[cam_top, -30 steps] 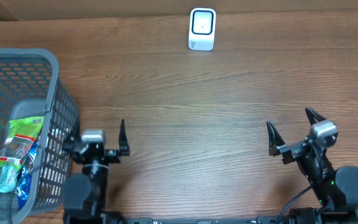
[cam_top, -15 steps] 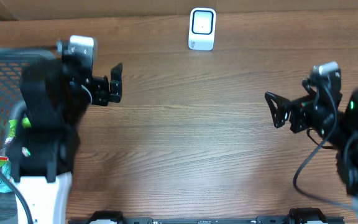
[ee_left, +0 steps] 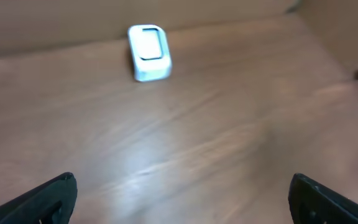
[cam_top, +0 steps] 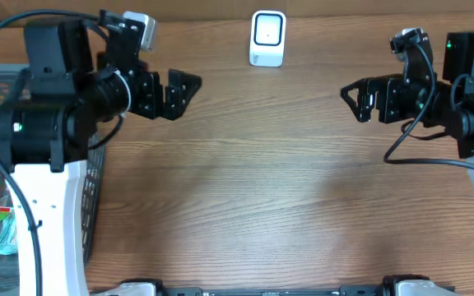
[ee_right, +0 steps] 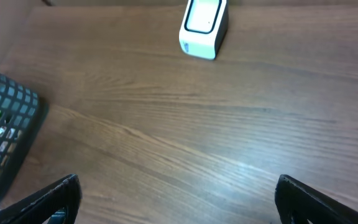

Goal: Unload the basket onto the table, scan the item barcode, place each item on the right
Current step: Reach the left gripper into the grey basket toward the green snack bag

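Left gripper (cam_top: pixel 186 92) gapes; scanner (cam_top: pixel 267 37) stands upright, seemingly facing the robot.

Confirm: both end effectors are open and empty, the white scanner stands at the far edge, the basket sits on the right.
Not the basket: it sits on the left, as the overhead view shows. The left end effector and right end effector are open and empty, and the white scanner stands at the far edge.
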